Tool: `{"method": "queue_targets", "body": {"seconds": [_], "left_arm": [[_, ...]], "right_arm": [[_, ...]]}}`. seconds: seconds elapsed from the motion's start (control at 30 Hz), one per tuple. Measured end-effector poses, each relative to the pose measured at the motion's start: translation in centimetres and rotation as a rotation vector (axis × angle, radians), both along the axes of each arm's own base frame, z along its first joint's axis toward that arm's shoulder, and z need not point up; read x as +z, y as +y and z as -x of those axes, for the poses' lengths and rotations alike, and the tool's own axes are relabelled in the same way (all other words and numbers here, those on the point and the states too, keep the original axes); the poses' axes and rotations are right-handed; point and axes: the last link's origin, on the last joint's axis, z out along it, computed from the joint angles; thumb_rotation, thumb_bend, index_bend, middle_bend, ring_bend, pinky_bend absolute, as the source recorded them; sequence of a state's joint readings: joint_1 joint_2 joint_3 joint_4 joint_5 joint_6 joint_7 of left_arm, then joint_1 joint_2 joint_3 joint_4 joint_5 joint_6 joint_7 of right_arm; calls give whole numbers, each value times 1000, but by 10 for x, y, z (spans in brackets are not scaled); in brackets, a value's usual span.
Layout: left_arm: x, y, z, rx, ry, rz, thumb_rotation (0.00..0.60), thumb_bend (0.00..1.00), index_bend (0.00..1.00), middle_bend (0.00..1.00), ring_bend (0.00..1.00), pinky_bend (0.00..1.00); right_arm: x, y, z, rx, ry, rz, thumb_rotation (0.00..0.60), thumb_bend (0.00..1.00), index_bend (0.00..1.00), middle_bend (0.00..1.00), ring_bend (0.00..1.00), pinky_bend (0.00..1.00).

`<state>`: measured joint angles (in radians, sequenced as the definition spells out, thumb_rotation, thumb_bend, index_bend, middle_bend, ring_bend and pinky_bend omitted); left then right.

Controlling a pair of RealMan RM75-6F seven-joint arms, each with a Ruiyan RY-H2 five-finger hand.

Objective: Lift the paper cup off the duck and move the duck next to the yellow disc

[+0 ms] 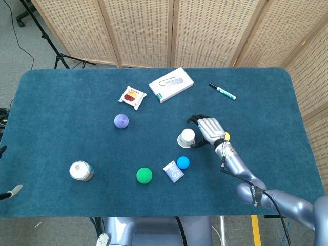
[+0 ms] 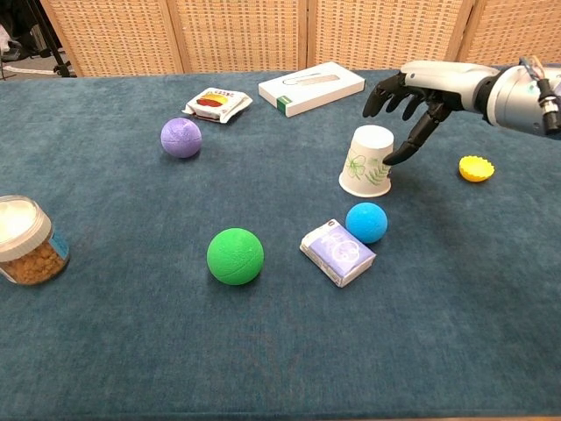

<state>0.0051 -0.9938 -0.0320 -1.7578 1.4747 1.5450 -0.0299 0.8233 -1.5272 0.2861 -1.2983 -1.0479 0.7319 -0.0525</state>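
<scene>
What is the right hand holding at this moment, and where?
Nothing yet. The right hand is open beside the paper cup, fingers spread at its side.

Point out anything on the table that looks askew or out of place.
Only the paper cup stands out: it sits upside down, rim on the table, right hand spread just beside it. Nothing looks spilled or damaged.
</scene>
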Motion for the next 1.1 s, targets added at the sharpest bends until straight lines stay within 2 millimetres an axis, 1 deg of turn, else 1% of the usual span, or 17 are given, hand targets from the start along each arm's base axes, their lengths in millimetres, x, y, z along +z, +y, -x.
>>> {"method": "queue_targets", "body": {"seconds": [0.13,0.2,0.4,0.5,0.7,0.87,1.0,1.1], "left_arm": [[0,1,0,2,0,1,600,0,0,0,0,0],[0,1,0,2,-1,2,600,0,0,0,0,0],[2,1,1,3,-7,0,600,0,0,0,0,0],[2,1,1,3,-8,1,600,0,0,0,0,0],[2,1,1,3,-8,6,600,0,0,0,0,0],[3,0,1,0,-11,3,600,0,0,0,0,0],[3,0,1,0,-8,5,600,0,0,0,0,0],[3,-1,1,-2,-7,6,600,0,0,0,0,0]], "right_arm": [[-10,2,-5,-3,-15,-13,600,44,348,301,269,247],[-13,2,-6,-2,-19,-7,600,109,389,347,304,276],[-20,-1,-5,2,-19,31,600,323,466,427,367,320],[-21,-1,-5,11,-16,41,600,402,508,457,389,335],[-23,2,-6,29,-26,47,600,414,516,464,392,335],[-20,6,-14,50,-63,48,600,414,516,464,392,336],[-8,11,-26,98,-98,65,600,414,516,464,392,336],[8,17,-39,153,-133,88,600,414,517,464,392,336]]}}
